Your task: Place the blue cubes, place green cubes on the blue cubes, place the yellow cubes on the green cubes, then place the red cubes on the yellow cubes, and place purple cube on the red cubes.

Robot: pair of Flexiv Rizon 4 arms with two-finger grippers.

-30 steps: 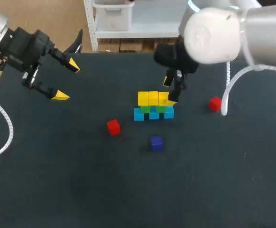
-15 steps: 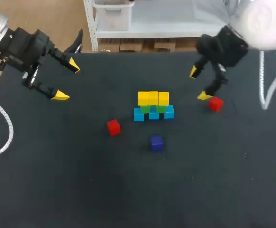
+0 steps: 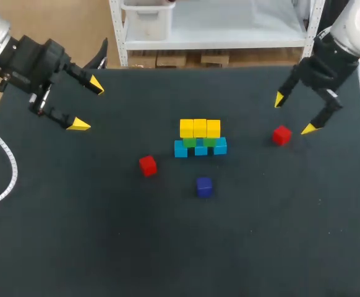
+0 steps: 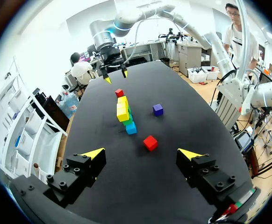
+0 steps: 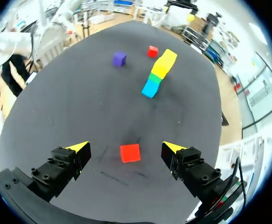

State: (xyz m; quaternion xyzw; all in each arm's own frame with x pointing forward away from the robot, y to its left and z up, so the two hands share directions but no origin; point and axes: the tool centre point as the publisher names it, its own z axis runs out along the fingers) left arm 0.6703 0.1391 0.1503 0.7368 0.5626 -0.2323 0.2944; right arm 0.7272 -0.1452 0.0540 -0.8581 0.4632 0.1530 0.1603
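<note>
Right end effector (image 3: 293, 114): open over red cube (image 3: 281, 135), near counter's (image 3: 75, 235) right edge.
Left end effector (image 3: 87, 105): open, near far-left corner.

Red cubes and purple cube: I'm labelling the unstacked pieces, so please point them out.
Red cube (image 3: 281, 135) beside right gripper (image 3: 293, 114): head view, cube's middle.
Other red cube (image 3: 147, 165): head view, cube's middle.
Purple cube (image 3: 204, 186): head view, cube's middle.

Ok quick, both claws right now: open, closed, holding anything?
Left claw: open, holding nothing.
Right claw: open, holding nothing; it hovers over a red cube without touching it.
</note>
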